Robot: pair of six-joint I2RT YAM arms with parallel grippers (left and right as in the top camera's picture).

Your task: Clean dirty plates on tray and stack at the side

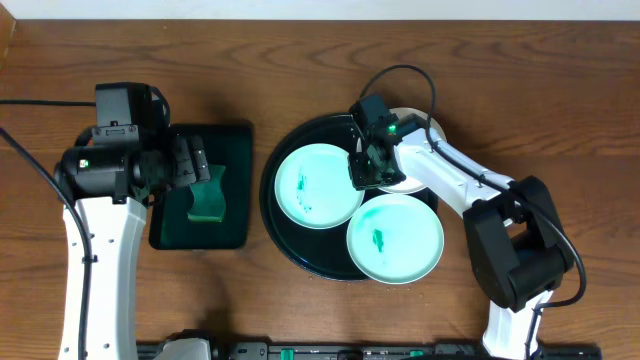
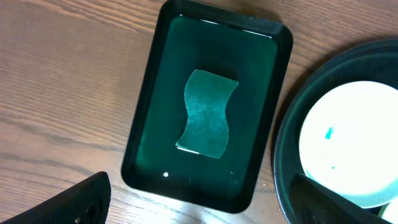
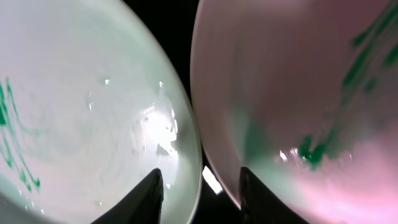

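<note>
Plates are the job here: three small round pale mint-green plates lie on the large round glossy black tray (image 1: 300, 255). It sits a bit right of the middle of the brown wooden bench (image 1: 520, 80). One plate (image 1: 318, 185) lies on the tray's left half. One (image 1: 395, 240) pokes over the rim toward the near edge. One (image 1: 428, 127) is mostly hidden under the right arm, on the far side. The first two have teal-green smears, so they look dirty. I cannot tell about the hidden one.

The right end effector (image 1: 365, 170) is down low between the plates. In its own camera (image 3: 202, 199) its two dark fingers are spread apart and hold nothing. Shiny curved plate rims are close on each side. I think it is there to catch a rim.

The left end effector (image 1: 195, 162) hangs over the small rectangular black tray (image 1: 235, 135) near the left edge of the bench. Its fingers (image 2: 74, 202) are spread wide and empty. In that tray lies a flat, wavy green sponge (image 2: 207, 114). It looks soft and a little rough, good for wiping. The plates look hard, smooth and slippery, so they may slide.
</note>
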